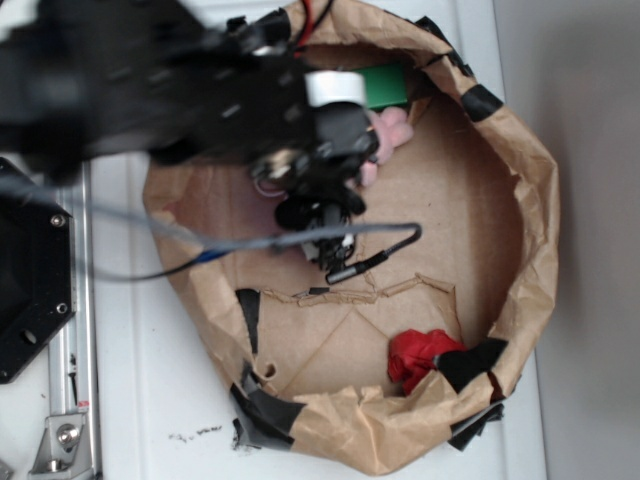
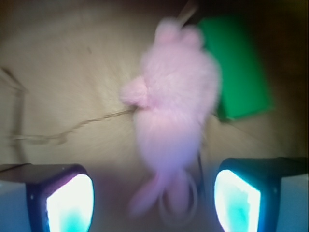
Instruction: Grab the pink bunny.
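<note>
— From the exterior camera, where's the pink bunny [image 1: 392, 132]?
— On the brown paper enclosure [image 1: 530, 200] floor, beside the green block [image 1: 384, 86], mostly hidden by the arm; a red cloth [image 1: 418, 356] lies well apart.
— And the wrist camera?
— The gripper [image 2: 153, 193] is spread wide, fingers [image 2: 70, 200] either side of the bunny's ears, not touching.

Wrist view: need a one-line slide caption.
Open gripper poised over the pink bunny, fingers flanking its ears, green block just beyond.
</note>
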You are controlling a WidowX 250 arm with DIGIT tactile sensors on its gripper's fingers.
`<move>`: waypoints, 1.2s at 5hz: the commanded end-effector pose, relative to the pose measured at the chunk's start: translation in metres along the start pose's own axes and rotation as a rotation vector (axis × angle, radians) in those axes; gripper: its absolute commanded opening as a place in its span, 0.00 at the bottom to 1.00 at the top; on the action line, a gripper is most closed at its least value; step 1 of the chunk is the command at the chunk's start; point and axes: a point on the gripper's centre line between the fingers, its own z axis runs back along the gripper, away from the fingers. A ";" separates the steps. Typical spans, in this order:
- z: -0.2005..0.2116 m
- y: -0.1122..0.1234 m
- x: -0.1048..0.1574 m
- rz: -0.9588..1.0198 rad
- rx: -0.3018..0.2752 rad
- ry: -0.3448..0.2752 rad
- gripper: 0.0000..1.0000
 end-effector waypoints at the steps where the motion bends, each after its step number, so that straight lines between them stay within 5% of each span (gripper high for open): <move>1: 0.003 0.010 0.045 -0.036 0.004 -0.013 0.99; 2: 0.008 0.008 0.040 0.005 0.023 -0.021 0.00; 4: 0.083 -0.001 0.031 0.007 0.043 -0.073 0.00; 6: 0.164 -0.022 0.013 -0.189 -0.031 -0.063 0.00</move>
